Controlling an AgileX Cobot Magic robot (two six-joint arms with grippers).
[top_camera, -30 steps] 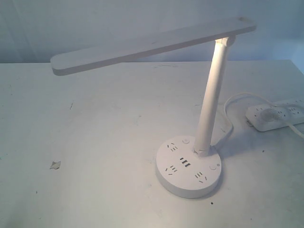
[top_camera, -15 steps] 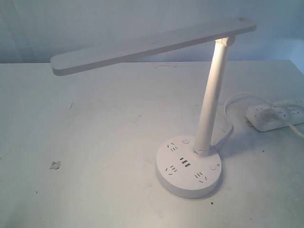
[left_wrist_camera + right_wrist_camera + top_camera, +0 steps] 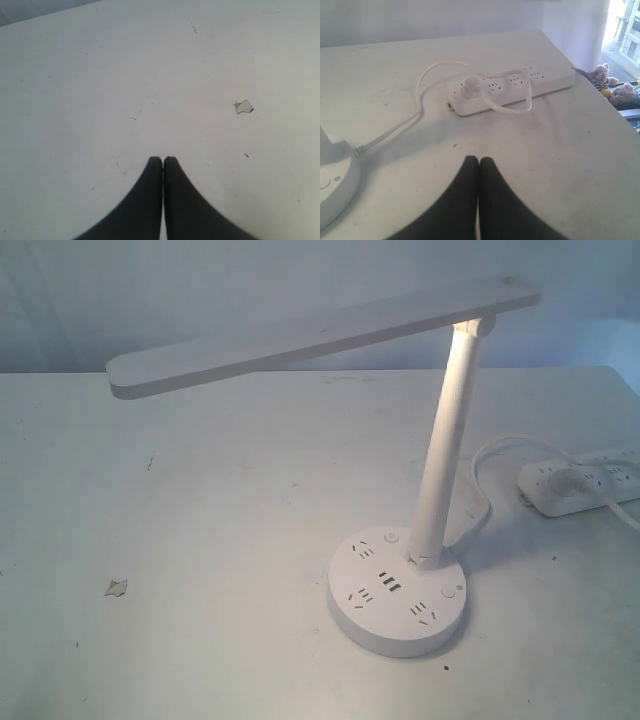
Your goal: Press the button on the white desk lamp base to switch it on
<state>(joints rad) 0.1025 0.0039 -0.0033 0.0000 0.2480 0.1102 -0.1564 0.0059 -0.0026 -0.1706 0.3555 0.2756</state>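
- Our left tool [image 3: 163,159] hangs over bare tabletop [image 3: 200,540] with its two fingertips pressed together and nothing between them; only a small torn scrap [image 3: 244,106] lies near it.
- Our right tool [image 3: 479,159] is pinched the same way, tips touching and holding nothing. We judge that this blunt single point suits poking a small button better than spread tips would.
- The right tool looks the likelier one to press, since the rim of the white desk lamp base [image 3: 332,187] shows at the edge of its wrist view. Neither arm shows in the exterior view.
- The base stands on the tabletop right of the middle and towards the near edge, with a power strip [image 3: 580,485] well apart beyond it and a cable [image 3: 480,490] running between them.
- The base is a thick round white disc with outlet slots, dark USB ports [image 3: 390,585] in the middle and two small round buttons [image 3: 391,536], one beside the pole foot, the other near the right rim.
- The white desk lamp [image 3: 445,440] has a slim slanted pole and a long flat head [image 3: 320,335] reaching left. The pole glows warm near its top, but we cannot tell whether the lamp is lit.
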